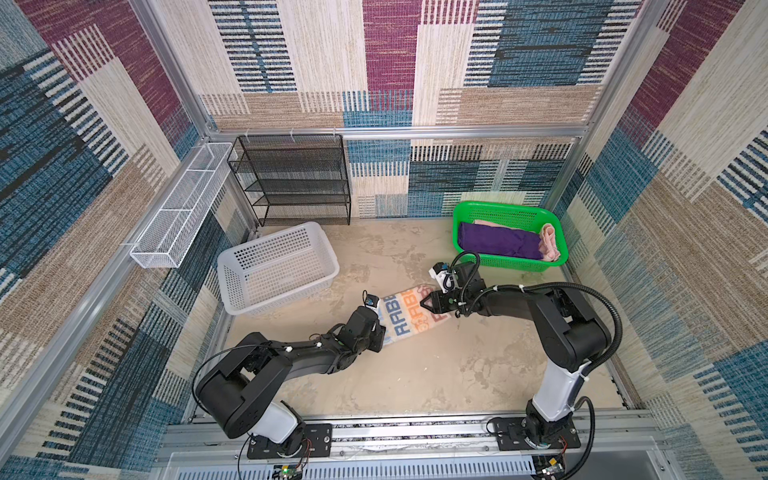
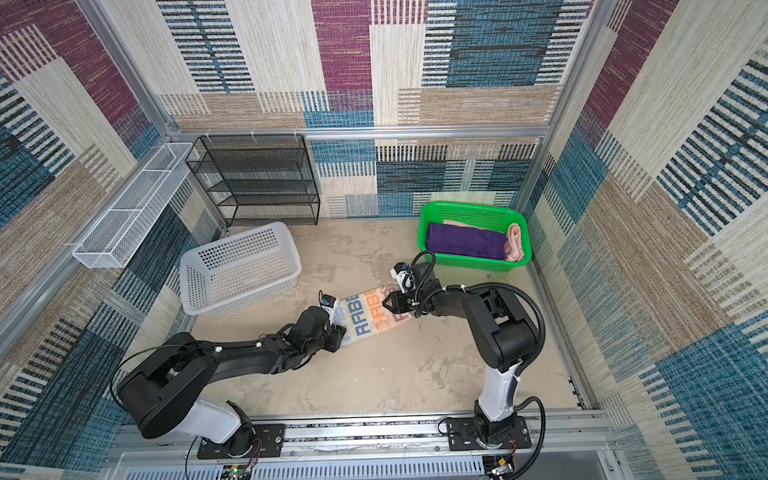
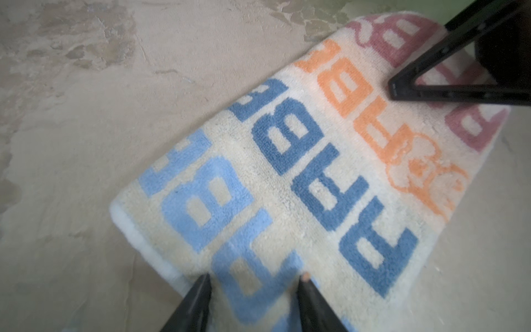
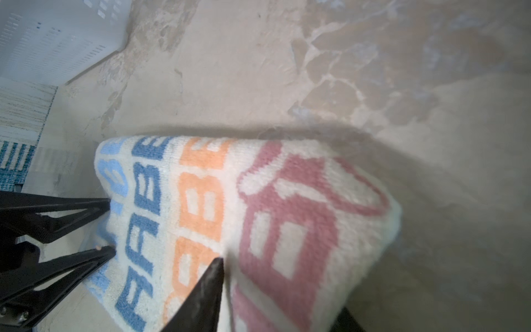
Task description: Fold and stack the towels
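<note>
Progress looks midway: purple towel (image 1: 498,243) and pink towel (image 1: 549,243) lie in green basket (image 1: 509,204) at 2 o'clock, while RABBIT towel (image 1: 405,316) lies part-folded at centre, left gripper (image 3: 255,277) spread over its 8 o'clock end, right gripper (image 1: 424,304) closing on its 2 o'clock end.

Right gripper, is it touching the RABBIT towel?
Touching. In the right wrist view the right gripper has a finger pressed into the towel, denting it.

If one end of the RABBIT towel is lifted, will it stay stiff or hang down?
Likely hangs down: the RABBIT towel is folded soft terry, and it humps up in the right wrist view. Pushed, it would probably bunch, not slide, on the matte table.
</note>
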